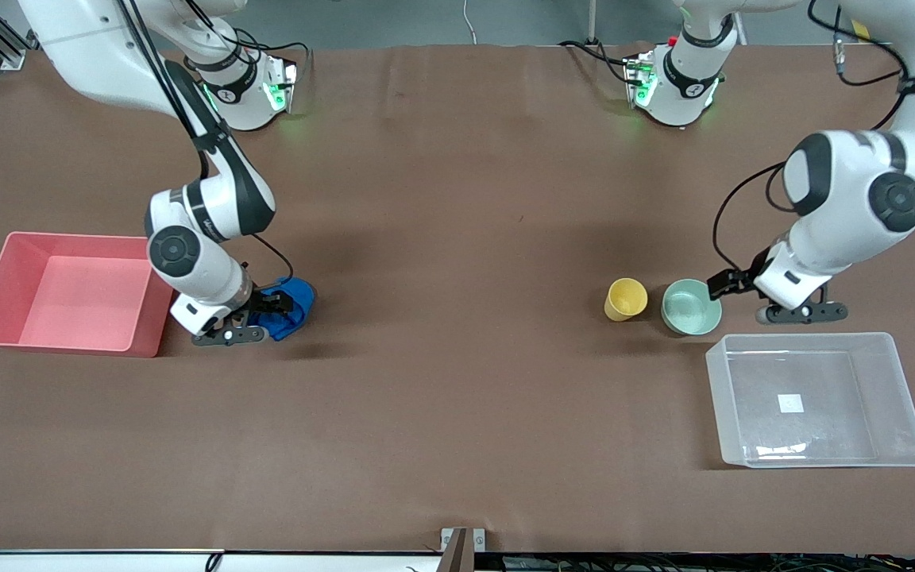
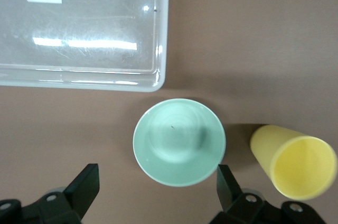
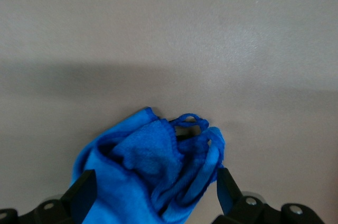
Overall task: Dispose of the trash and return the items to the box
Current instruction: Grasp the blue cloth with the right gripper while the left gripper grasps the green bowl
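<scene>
Right gripper low over the table, left one well up. My right gripper (image 1: 271, 306) straddles the blue wad (image 1: 289, 308), fingers (image 3: 82, 195) spread wide on either side, not clenched; the wad lies just beside the pink bin (image 1: 68, 290). My left gripper (image 1: 721, 284), jaws apart, sits high above and beside the green bowl (image 1: 691, 307), holding nothing. Yellow cup (image 1: 625, 299) stands just beside the bowl. Clear box (image 1: 815, 400) sits near the bowl, nearer the front camera.

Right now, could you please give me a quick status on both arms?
Left gripper open high above and beside pale mint-green round bowl. Right gripper open around crumpled bright blue cloth wad. Nothing lifted yet. Nothing in the way.
</scene>
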{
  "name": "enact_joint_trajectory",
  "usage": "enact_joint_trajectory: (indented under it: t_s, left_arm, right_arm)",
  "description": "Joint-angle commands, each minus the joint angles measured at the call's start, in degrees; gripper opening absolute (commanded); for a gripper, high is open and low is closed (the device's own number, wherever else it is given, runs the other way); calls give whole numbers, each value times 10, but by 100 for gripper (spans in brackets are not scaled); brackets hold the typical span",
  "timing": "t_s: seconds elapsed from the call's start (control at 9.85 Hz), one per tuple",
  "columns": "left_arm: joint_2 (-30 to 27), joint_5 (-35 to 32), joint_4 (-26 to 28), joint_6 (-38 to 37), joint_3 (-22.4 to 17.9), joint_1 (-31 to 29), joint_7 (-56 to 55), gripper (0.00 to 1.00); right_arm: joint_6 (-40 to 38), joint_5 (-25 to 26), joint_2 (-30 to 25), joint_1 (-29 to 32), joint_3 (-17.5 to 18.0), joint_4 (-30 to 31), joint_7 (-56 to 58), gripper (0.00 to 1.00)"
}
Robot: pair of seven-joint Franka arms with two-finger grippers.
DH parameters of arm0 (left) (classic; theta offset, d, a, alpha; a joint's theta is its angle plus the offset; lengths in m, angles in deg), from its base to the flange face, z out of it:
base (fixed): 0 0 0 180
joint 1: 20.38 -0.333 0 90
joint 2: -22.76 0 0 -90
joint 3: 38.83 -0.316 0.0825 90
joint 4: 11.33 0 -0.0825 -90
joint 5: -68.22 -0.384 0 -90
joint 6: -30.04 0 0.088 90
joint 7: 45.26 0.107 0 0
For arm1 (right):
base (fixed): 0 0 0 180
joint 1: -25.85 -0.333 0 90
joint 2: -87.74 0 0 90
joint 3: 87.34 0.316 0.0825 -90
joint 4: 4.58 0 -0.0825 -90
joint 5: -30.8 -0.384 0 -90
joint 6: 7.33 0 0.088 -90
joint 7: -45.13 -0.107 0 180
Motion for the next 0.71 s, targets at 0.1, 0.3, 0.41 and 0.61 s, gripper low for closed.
enact_joint_trajectory:
  t_s: [0.1, 0.3, 0.41, 0.61]
  left_arm:
    - [66, -11, 16, 62, 5, -24, 26, 98]
    - [95, -11, 17, 88, 5, -24, 26, 96]
    - [108, -11, 17, 100, 5, -24, 26, 90]
    - [125, -11, 17, 112, 5, -24, 26, 58]
  right_arm:
    - [66, 28, 7, 9, 1, 31, -29, 100]
    - [80, 29, 17, 3, 1, 34, -41, 100]
    - [93, 33, 20, 5, 0, 37, -40, 90]
    - [98, 34, 25, 8, 0, 37, -41, 30]
